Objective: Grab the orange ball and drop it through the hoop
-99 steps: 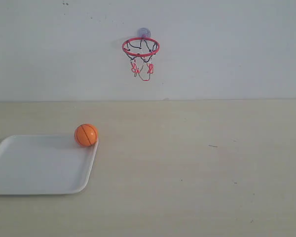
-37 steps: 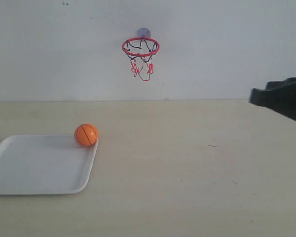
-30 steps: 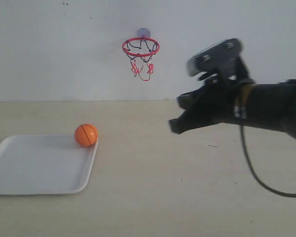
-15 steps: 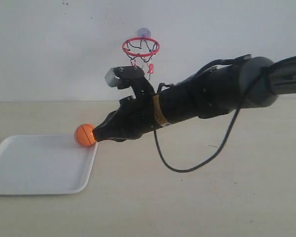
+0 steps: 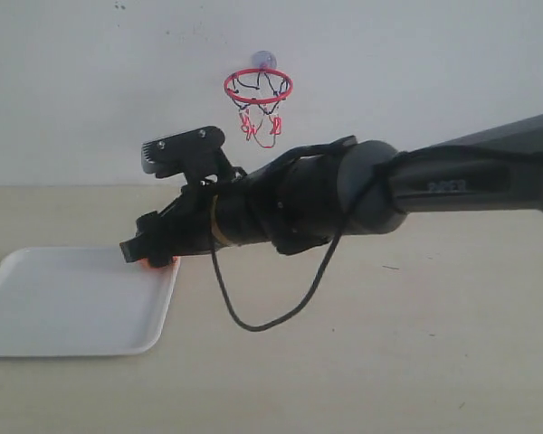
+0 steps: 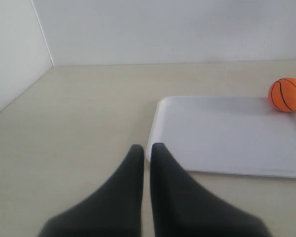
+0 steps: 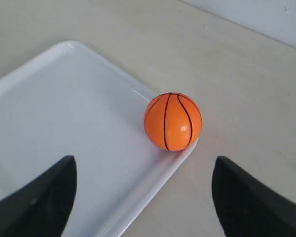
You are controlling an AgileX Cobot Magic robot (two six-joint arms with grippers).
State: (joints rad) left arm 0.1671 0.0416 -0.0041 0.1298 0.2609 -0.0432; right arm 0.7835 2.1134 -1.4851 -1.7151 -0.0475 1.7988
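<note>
Your R gripper (image 7: 143,164) spread wide, small orange black-seamed ball (image 7: 172,122) just ahead btwn its fingers, on flat white tray (image 7: 49,108) corner, L gripper (image 6: 146,147) pinched closed

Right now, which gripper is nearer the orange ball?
Right. The right gripper hovers just short of the orange ball; the left gripper sits off the opposite end of the tray.

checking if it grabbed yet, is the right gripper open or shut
Open. In the right wrist view the right gripper shows its fingertips wide apart, and the orange ball sits untouched on the white tray.
</note>
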